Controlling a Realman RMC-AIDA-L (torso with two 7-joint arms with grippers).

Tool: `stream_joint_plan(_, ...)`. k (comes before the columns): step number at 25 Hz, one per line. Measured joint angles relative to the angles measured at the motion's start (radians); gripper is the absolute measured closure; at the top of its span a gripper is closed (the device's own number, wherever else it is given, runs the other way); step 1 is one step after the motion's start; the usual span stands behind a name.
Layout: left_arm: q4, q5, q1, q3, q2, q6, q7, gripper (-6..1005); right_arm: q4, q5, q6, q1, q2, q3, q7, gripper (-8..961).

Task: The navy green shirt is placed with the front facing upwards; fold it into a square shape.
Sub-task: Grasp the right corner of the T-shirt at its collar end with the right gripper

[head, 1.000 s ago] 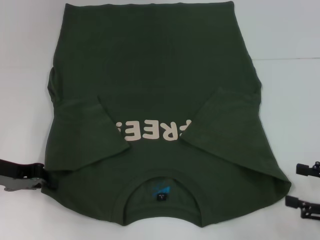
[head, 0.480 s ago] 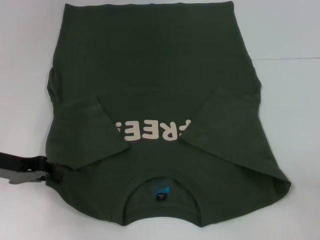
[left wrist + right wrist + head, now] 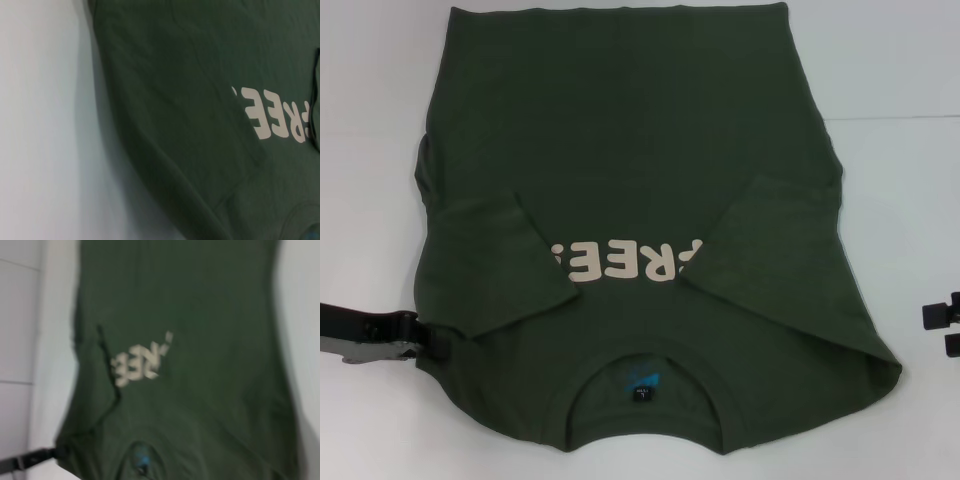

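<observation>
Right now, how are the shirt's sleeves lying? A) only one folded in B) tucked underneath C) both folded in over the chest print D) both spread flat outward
C: on the navy green shirt, both sleeves are folded inward over the front, each covering an end of the cream print.

Right gripper [image 3: 948, 330] back in view beside the shirt's [image 3: 640, 150] shoulder.

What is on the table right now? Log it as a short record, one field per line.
garment: navy green shirt, front up, collar nearest the robot
sleeves: both folded inward over the chest, partly covering the cream print
neck label: blue, inside the collar
left hand: at the shirt's left edge near the shoulder
right hand: at the frame's right border, apart from the shirt
surface: white table
</observation>
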State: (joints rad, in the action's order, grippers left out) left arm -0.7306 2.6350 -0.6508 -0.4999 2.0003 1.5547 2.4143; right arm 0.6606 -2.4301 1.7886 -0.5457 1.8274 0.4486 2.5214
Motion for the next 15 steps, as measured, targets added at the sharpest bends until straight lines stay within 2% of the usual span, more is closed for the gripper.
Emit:
stream_joint_plan(6,-0.001,-0.014,0.004,0.006,0.0,-0.001,-0.021,961,0.003,-0.032,-0.032,-0.036,-0.01,0.03,0.069,184)
stream_joint_plan(11,-0.001,-0.015,0.006,0.012,0.0,-0.01,-0.037,961,-0.025,-0.038,-0.062,-0.052,-0.01,0.073,0.134,111)
stream_joint_plan(15,-0.001,-0.015,0.006,0.021,-0.001,-0.01,-0.048,961,-0.031,-0.038,-0.067,-0.058,-0.004,0.105,0.151,113)
